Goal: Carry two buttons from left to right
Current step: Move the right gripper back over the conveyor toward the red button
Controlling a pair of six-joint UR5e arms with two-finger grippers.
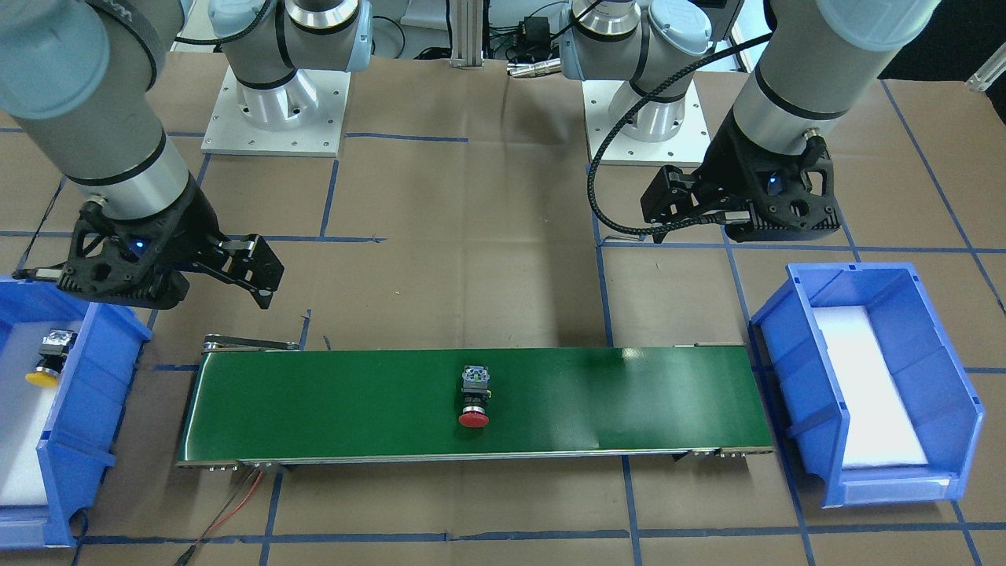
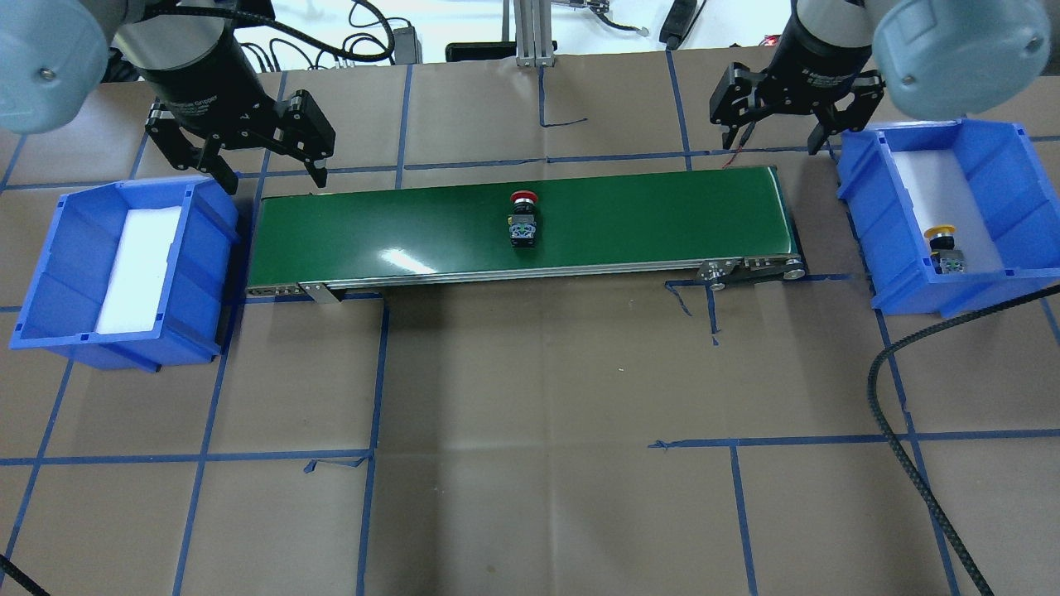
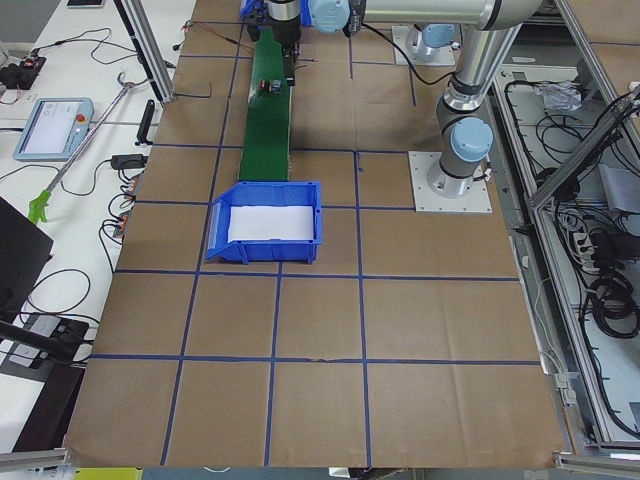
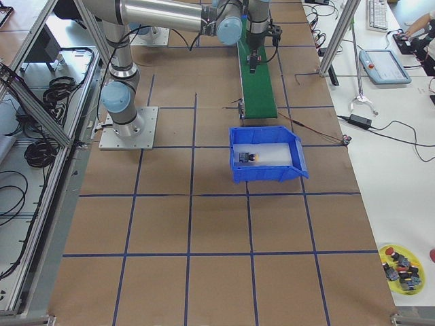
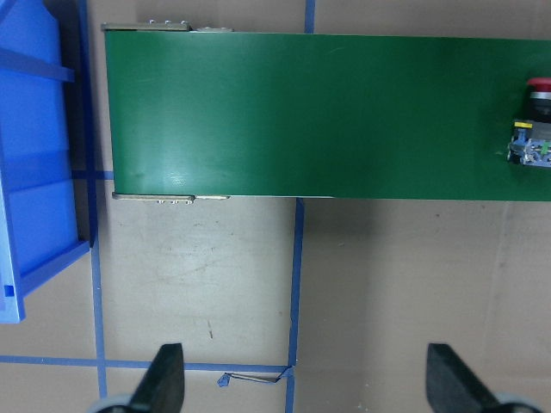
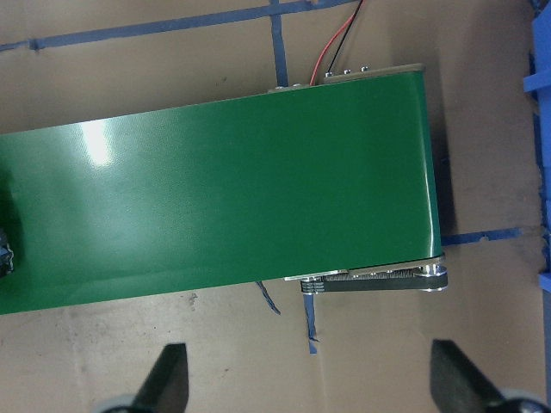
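So the red button (image 2: 522,219) is lying on its side about halfway along the green conveyor belt (image 2: 662,223). Its long axis runs across the belt, not along it: red cap toward the operators' side, black-and-grey body toward the robot. It sits roughly mid-width, with the cap end a bit closer to the far edge. The yellow button (image 2: 944,247) is in the right bin (image 2: 853,178), on the white foam (image 2: 927,182), close to the wall nearest the robot. It's also on its side, cap away from the robot, with its axis tipped slightly off the red one's. The left gripper (image 2: 273,178) hangs over the table beside the belt's left half with its fingers spread wide and nothing between them. From its wrist cam the fingertips (image 5: 164,383) sit over brown paper on the robot's side of the belt, and the red button is way off at the view's right edge. The right gripper (image 2: 772,145) is spread wide too, holding nothing, up by the belt's right end next to the right bin. So the red button is between the two grippers and well apart from both. The yellow one is nearer the right gripper but down inside the bin. For room, there's bare green belt on both sides of the red button and brown paper-covered table (image 2: 530,397) with blue tape lines (image 2: 381,372) all around. The left bin (image 2: 50,273) stands just off the belt's left end, the right bin just off the other end.
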